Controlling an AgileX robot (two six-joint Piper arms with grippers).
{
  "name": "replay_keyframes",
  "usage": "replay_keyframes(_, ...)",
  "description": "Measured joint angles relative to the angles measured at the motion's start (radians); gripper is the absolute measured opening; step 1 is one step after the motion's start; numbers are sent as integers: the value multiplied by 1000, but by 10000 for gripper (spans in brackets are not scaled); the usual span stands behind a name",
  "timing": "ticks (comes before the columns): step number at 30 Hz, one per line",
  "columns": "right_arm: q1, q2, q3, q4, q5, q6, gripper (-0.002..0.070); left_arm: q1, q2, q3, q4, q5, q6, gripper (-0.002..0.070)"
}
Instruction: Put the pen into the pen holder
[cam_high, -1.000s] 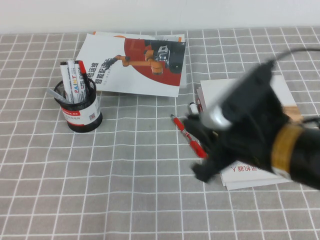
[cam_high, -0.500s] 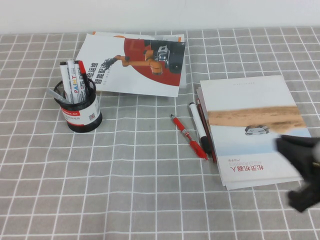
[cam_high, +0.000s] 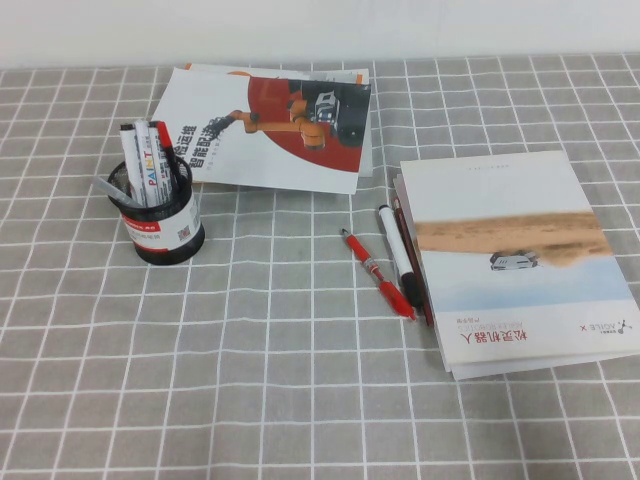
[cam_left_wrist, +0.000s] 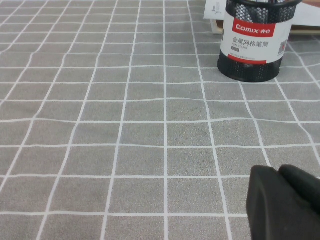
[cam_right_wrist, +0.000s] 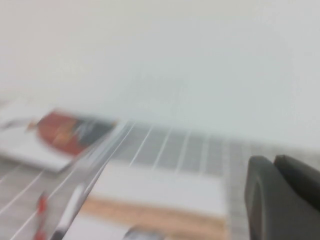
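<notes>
A grey checked tablecloth (cam_high: 260, 380) covered the table, with a white wall (cam_high: 320, 30) behind. At left, the pen holder (cam_high: 160, 215) stood upright, holding markers. A magazine (cam_high: 270, 125) lay behind it. The pen (cam_high: 410, 250) was seen wedged between the white marker (cam_high: 397, 253) and the book (cam_high: 510, 255). The left gripper (cam_left_wrist: 285, 202) hovered low over the cloth, near the holder; the right gripper (cam_right_wrist: 282, 197) was raised. Both grippers were shut and empty.

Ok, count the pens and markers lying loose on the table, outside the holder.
3, side by side left of the book: red pen, white marker, and slim pen against the book's edge. Left gripper and right gripper show only in wrist views.
</notes>
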Motion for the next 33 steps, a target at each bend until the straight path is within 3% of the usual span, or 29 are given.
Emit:
replay_keyframes(11, -61, -133, 51, 50, -116, -9, -12, 0, 0, 0, 0, 0, 0, -3)
replay_keyframes(13, -61, -138, 89, 167, -123, -102, -12, 0, 0, 0, 0, 0, 0, -3)
replay_keyframes(17, -61, -167, 128, 482, -92, -448, -12, 0, 0, 0, 0, 0, 0, -3)
replay_keyframes(22, -61, -240, 130, 768, 100, -669, -12, 0, 0, 0, 0, 0, 0, -3)
replay_keyframes(33, -61, -290, 133, 935, 525, -704, -12, 0, 0, 0, 0, 0, 0, -3)
